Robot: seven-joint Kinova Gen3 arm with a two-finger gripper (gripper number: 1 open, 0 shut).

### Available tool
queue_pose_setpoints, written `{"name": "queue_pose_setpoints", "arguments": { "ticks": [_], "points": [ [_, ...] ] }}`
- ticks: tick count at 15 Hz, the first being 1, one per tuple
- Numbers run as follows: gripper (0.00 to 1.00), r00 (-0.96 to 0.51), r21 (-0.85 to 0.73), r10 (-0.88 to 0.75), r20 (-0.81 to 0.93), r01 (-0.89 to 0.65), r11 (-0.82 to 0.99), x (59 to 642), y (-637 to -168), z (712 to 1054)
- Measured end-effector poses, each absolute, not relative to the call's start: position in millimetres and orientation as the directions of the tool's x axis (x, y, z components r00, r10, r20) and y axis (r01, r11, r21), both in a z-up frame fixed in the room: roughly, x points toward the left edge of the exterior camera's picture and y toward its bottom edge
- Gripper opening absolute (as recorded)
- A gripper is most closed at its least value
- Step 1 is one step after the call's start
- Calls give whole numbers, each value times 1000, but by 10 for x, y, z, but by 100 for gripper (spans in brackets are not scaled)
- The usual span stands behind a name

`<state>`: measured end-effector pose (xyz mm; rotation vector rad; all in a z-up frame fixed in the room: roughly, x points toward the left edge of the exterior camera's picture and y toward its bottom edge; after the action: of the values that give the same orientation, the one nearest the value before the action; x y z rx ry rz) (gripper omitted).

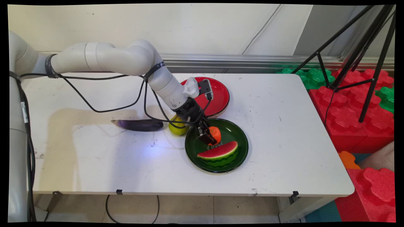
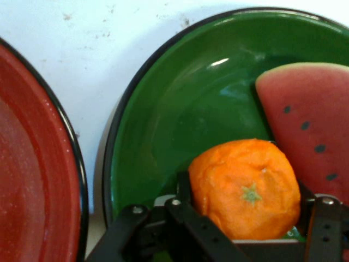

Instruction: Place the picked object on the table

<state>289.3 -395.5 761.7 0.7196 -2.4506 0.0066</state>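
Tool is low over the green plate, fingers closed against both sides of an orange fruit. Hand view: fruit sits between the black fingers, small green stem mark facing the camera. Whether the orange rests on the plate or is just clear of it cannot be told.

Watermelon slice lies in the same green plate, just beside the orange on the near side, rind toward the near rim, red flesh with black seed marks facing up. In the hand view the slice appears to touch the orange or nearly so.

Red plate sits on the worktop just behind the green plate, toward the wall; rims close, a strip of white worktop shows between them. The wrist hides part of it in the main view.

Yellow-green fruit, partly hidden by the arm and cables, lies just left of the green plate. Purple eggplant lies on its side beside that fruit, further left, stem end pointing left.

Off the worktop's right end: red and green foam blocks on the floor and a black tripod standing among them.
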Motion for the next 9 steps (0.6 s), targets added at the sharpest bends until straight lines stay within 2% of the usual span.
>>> {"name": "queue_pose_setpoints", "arguments": {
  "ticks": [9],
  "points": [
    [0, -659, 122, -479, 579, -511, 851, 3037, -3877, 7968]
  ]
}}
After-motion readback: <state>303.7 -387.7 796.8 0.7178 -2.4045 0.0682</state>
